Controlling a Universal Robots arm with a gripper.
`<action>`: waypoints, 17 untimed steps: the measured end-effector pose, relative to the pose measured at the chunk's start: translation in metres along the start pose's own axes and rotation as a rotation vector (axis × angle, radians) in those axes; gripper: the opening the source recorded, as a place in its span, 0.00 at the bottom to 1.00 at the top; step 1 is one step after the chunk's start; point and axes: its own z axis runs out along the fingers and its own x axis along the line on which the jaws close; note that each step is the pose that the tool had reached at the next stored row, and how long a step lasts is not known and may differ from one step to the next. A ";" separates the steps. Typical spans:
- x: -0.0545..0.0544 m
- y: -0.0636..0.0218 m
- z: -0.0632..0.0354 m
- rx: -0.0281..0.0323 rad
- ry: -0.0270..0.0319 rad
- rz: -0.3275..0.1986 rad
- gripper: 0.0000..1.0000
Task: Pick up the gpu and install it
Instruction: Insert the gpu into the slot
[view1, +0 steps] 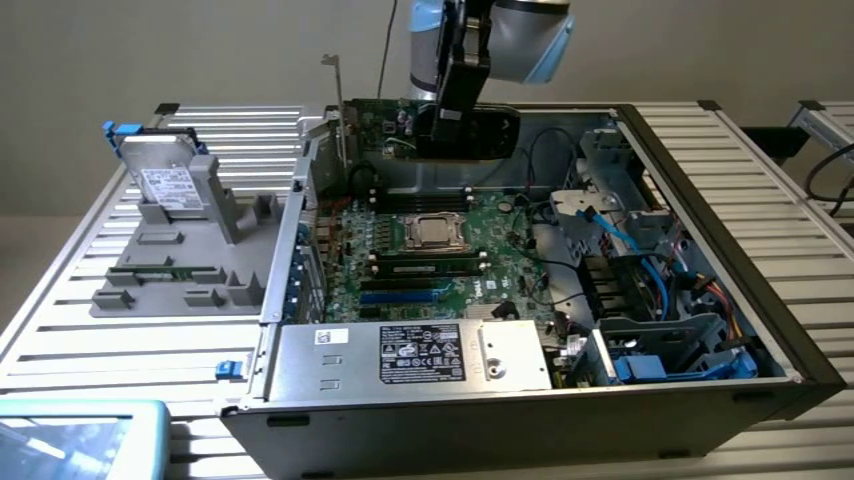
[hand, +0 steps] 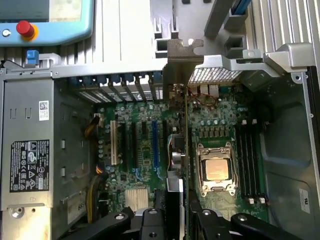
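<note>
The gpu (view1: 380, 125) hangs on edge above the far end of the open computer case (view1: 747, 300), its silver bracket (view1: 334, 90) sticking up toward the exterior view's left. My gripper (view1: 451, 120) is shut on the card from above. In the wrist view the gpu (hand: 186, 130) appears edge-on between my fingers (hand: 202, 217), its bracket (hand: 181, 62) near the case's rear slot openings. Below it lies the green motherboard (hand: 145, 150), and the card lines up between the blue slot (hand: 154, 145) and the CPU socket (hand: 216, 170), clear of the board.
A grey hard drive (view1: 174, 185) stands in a grey fixture (view1: 187, 270) on the exterior view's left. The power supply (view1: 414, 355) fills the case's near end; drive cages and cables (view1: 641, 300) crowd its right. A teach pendant (view1: 80, 440) lies at the near left.
</note>
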 end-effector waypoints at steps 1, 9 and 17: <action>0.000 0.0000 0.0000 0.0000 0.0001 0.000 0.28; 0.000 0.0000 0.0000 0.0000 0.0002 0.000 0.28; 0.000 0.0009 0.0031 0.0061 0.0061 0.001 0.28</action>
